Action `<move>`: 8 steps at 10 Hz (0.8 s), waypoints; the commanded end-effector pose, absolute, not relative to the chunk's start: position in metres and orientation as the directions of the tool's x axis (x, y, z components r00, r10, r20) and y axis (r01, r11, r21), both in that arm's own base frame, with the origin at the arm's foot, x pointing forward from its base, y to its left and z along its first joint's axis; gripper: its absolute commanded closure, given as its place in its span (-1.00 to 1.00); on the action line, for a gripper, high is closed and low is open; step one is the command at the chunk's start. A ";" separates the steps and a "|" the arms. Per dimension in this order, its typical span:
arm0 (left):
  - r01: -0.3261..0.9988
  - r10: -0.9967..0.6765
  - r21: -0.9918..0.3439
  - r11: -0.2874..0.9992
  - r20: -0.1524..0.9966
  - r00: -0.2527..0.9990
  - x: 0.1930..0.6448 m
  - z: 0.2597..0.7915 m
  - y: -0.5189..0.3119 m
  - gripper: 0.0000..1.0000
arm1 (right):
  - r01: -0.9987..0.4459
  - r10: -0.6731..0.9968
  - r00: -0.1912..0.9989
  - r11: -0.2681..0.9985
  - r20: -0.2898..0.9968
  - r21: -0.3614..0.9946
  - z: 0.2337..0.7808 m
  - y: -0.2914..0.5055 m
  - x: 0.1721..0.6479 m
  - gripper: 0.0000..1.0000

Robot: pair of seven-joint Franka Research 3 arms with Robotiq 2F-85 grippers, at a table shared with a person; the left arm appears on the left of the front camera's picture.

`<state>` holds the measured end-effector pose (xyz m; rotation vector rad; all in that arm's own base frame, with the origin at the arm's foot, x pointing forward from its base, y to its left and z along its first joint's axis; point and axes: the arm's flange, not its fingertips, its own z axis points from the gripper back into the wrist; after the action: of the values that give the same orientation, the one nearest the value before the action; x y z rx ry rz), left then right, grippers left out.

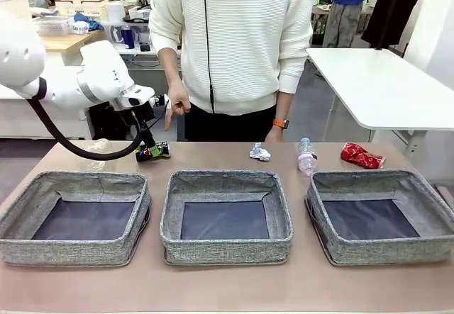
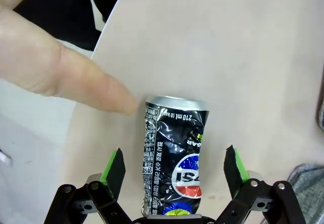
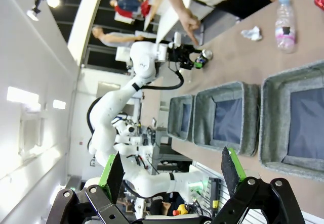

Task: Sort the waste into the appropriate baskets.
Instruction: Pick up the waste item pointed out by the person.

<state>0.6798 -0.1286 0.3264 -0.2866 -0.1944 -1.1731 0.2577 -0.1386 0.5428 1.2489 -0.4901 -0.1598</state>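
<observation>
Near the far edge of the table (image 1: 227, 286), toward its left corner, the crushed can (image 2: 174, 133) lies on its side between my left gripper's (image 2: 173, 157) fingers. Its body is dark blue, almost black, and crinkled with dents. It has small white print down one flank, a round red, white and blue logo near my palm, and a dull silver rim at the end that points away from me. My left jaws are spread wide. The green pads (image 2: 112, 162) stand on either side of the can with bare tabletop showing in both gaps, so I am not pinching anything.

A person's fingertip (image 2: 86, 85) points at the silver rim, at or just beside its corner. I cannot tell whether it touches.

From the front, the can (image 1: 153, 151) sits beyond the gap between the left basket (image 1: 85, 181) and the middle basket (image 1: 223, 179). The person's hand (image 1: 176, 105) hangs above it.

Farther right along the same far edge come a crumpled white paper wad (image 1: 259, 152), a clear bottle (image 1: 306, 157) with a pinkish label and a crushed red can (image 1: 362, 156). These last two are just behind the right basket (image 1: 379, 179). All three baskets are grey woven fabric with dark bottoms.

My right gripper (image 3: 172, 168) hangs off to the side of the table, its jaws spread apart and holding nothing.
</observation>
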 end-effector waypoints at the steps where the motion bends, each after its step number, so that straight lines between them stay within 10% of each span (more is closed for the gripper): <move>1: 0.928 -0.883 -0.126 0.351 0.287 0.372 0.687 0.330 -0.128 -1.00 | -0.178 -0.378 0.878 0.314 0.295 0.933 0.545 -0.139 0.261 -1.00; 6: 0.921 -0.886 -0.138 0.365 0.253 0.389 0.685 0.320 -0.125 -1.00 | -0.178 -0.378 0.878 0.314 0.295 0.933 0.545 -0.139 0.261 -1.00; 8: 0.927 -0.896 -0.115 0.358 0.237 0.376 0.683 0.315 -0.121 0.04 | -0.178 -0.378 0.878 0.314 0.295 0.933 0.545 -0.139 0.261 -1.00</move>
<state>0.6810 -0.1219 0.3135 -0.2667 -0.1540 -1.1874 0.2577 -0.1386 0.5428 1.2491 -0.4900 -0.1594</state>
